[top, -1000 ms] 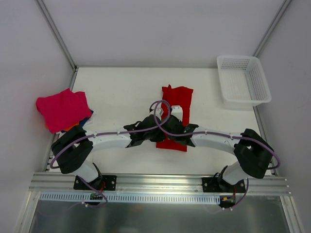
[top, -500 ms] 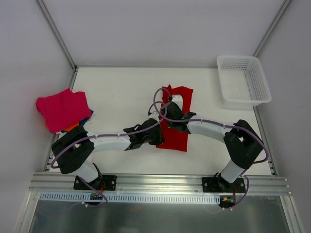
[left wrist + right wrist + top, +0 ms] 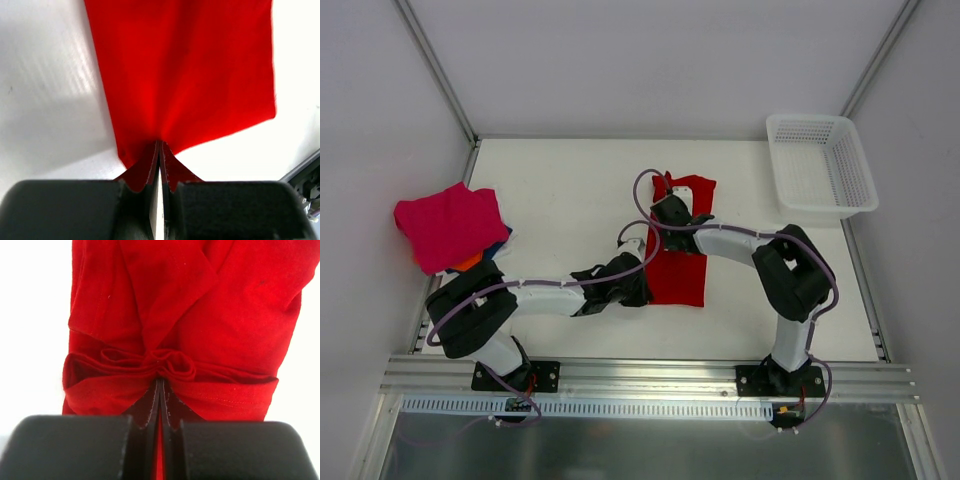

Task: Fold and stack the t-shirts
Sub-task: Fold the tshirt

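The red t-shirt (image 3: 678, 272) lies as a narrow strip on the middle of the tabletop (image 3: 560, 190), its near edge pinched in the closed left fingers (image 3: 149, 172) and a bunched fold about midway along it in the closed right fingers (image 3: 150, 407), probably to stretch it flat for the next fold.

The white desk (image 3: 560, 190) carries three groups. Near its middle a red shirt (image 3: 680, 280) lies as a long narrow strip running from far to near, its far end bunched into folds. At the left edge sits a pile. A pink shirt (image 3: 448, 225) is on top, reaching out past the edge, and an orange shirt (image 3: 470, 261) and a dark blue shirt (image 3: 501, 242) show from under it. A white mesh basket (image 3: 808, 117) stands in the far right corner, well apart from the shirts.
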`<state>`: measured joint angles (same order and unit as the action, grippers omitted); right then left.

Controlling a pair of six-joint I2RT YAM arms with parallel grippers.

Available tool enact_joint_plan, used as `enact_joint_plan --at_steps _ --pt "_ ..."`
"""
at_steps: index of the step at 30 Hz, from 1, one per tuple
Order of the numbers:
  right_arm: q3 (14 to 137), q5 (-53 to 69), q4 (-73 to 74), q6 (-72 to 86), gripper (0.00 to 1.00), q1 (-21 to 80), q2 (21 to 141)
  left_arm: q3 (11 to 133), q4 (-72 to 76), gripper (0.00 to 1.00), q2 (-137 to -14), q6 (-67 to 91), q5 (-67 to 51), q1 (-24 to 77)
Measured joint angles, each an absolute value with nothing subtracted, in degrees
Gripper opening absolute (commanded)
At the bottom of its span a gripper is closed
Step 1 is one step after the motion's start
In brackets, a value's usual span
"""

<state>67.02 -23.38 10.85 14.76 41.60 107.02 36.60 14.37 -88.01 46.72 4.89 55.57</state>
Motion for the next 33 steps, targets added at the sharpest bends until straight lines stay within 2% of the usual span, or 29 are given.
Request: enact_joint_plan --at_steps 10,17,20,22,23,24,25,26,27,33 --pt "68.84 -21.8 10.39 14.06 0.01 40.47 108.27 33.61 16.05 0.0 -87.02 46.92 5.34 57.47" --pt "71.7 -23.4 14.68 8.27 0.01 40.16 102.13 38.41 9.56 0.0 -81.47 42.28 9.43 57.78" --pt "75.72 -24.84 16.99 5.72 0.13 39.97 96.47 41.78 6.83 0.0 -77.73 39.68 12.91 57.78" --pt "76.34 -25.32 17.76 4.82 0.24 39.94 90.83 43.22 5.34 0.02 -74.41 37.91 15.73 57.78" --pt "76.25 -25.3 18.76 4.64 0.32 39.94 87.44 43.68 4.75 0.11 -72.64 36.99 17.06 57.76" --pt "76.05 -25.34 19.49 4.43 0.54 39.94 84.68 43.9 4.27 0.26 -71.31 36.49 18.0 57.74" --pt "75.2 -25.23 19.55 4.99 0.66 39.94 80.9 43.99 3.77 0.7 -69.69 35.73 18.98 57.65" --pt "73.95 -25.21 19.99 5.23 0.72 39.97 76.95 43.97 3.29 0.91 -68.36 35.0 19.9 57.63" --pt "72.27 -24.99 20.49 5.34 0.81 40.03 73.1 43.81 3.11 0.99 -67.31 35.07 20.34 57.58" --pt "54.94 -22.39 23.31 10.02 0.86 42.04 54.43 36.67 2.94 0.99 -64.95 37.19 19.77 57.25"
